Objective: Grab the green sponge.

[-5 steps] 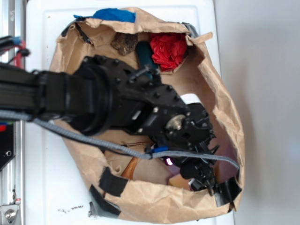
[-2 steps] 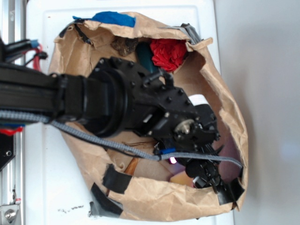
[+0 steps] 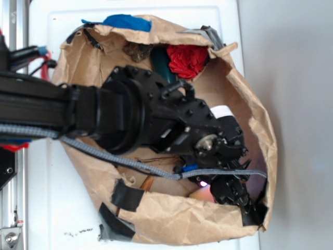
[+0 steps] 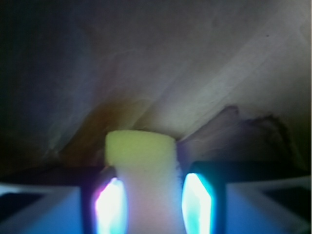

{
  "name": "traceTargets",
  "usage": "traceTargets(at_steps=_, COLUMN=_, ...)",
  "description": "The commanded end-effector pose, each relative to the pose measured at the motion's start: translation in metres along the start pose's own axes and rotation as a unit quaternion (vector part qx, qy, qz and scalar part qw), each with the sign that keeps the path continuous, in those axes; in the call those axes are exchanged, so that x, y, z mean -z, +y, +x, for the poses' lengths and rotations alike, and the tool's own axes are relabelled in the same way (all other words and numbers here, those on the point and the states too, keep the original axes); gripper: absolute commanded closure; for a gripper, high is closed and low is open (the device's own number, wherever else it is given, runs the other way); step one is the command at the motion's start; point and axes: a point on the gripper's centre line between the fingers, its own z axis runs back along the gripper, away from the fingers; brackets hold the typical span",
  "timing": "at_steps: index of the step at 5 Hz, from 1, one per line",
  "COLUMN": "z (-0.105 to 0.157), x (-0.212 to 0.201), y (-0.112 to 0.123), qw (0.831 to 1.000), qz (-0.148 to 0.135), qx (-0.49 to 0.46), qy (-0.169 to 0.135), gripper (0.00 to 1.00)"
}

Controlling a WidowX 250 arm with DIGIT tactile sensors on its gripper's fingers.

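The black arm [image 3: 104, 112] reaches in from the left edge of the exterior view, level across the frame, its thick wrist housing angling down and to the right into the crumpled brown paper bag [image 3: 171, 229]. A grey braided cable [image 3: 119, 160] trails along its underside. The gripper [image 3: 234, 194] sits low at the right end of the bag's hollow, close to the black tape [image 3: 255, 214] on the rim there; a pink glow shows beside it.

The bag lies on a white tabletop [image 3: 39, 208], with a metal rail [image 3: 11, 219] running down the far left. More black tape patches [image 3: 125, 197] mark the bag's lower left edge, and blue tape [image 3: 127, 22] sits at its top. Inside, towards the top, lie a dark brown lump [image 3: 136, 50], a dark green glossy oblong thing [image 3: 164, 67] partly hidden by the arm, and a red crumpled item [image 3: 188, 58]. A white patch [image 3: 223, 111] shows just right of the wrist.

In the wrist view, the green sponge [image 4: 140, 161] stands between the two glowing fingers [image 4: 109, 204], which sit tight against its sides, so the jaws are clamped on it. It is pale yellow-green at its top edge, washing out to pinkish white lower down, with soft rounded corners. Beyond it is wrinkled brown paper [image 4: 195, 63]. In the exterior view only a sliver of tan beside the gripper hints at the sponge.
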Motion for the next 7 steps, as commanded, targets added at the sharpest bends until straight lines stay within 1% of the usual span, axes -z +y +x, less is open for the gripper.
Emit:
traceTargets(at_steps=1, z=0.016, x=-0.019, y=0.006, qw=1.0, qz=-0.008, qx=-0.003, qy=-0.025, gripper=1.0)
traceTargets(at_steps=2, z=0.032, x=-0.033, y=0.027, qw=0.999, qz=0.001, qx=-0.017, qy=-0.034, gripper=1.0)
traceTargets(at_steps=3, z=0.04, x=-0.046, y=0.038, qw=0.999, qz=0.002, qx=-0.022, qy=-0.031, gripper=1.0)
traceTargets(at_steps=4, z=0.031, x=-0.062, y=0.034, qw=0.999, qz=-0.027, qx=-0.012, qy=-0.01, gripper=1.0)
traceTargets(at_steps=5, z=0.015, x=-0.067, y=0.031, qw=0.999, qz=-0.045, qx=0.018, qy=0.007, gripper=0.0)
traceTargets(at_steps=6, z=0.002, x=-0.067, y=0.028, qw=0.998, qz=-0.047, qx=0.032, qy=0.013, gripper=0.0)
traceTargets(at_steps=7, z=-0.011, x=-0.06, y=0.024, qw=0.997, qz=-0.044, qx=0.047, qy=0.034, gripper=0.0)
